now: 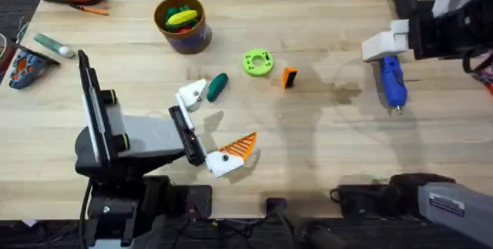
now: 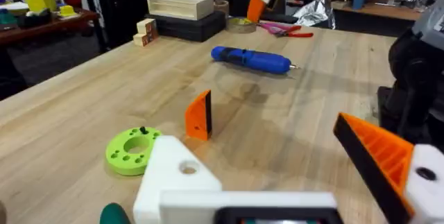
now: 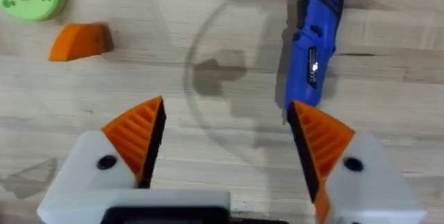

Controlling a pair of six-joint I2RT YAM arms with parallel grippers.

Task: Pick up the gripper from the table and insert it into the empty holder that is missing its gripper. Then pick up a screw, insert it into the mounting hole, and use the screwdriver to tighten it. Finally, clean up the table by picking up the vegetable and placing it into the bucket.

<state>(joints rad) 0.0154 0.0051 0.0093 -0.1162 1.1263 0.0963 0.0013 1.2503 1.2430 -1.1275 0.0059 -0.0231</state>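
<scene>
Progress stands at the opening step. The gripper (image 1: 290,77) lies loose on the surface (image 1: 323,149), just beside the green ring (image 1: 258,62); the holder (image 1: 192,95) on the left arm carries no finger piece. The screwdriver (image 1: 393,82) lies untouched below the right end effector (image 3: 225,144), whose fingers stand spread and empty. The left end effector (image 2: 291,175) likewise holds nothing. The vegetable (image 1: 218,85) lies by the holder, not yet in the bucket (image 1: 183,24). Screws possibly sit in the ring; too small to confirm.
</scene>
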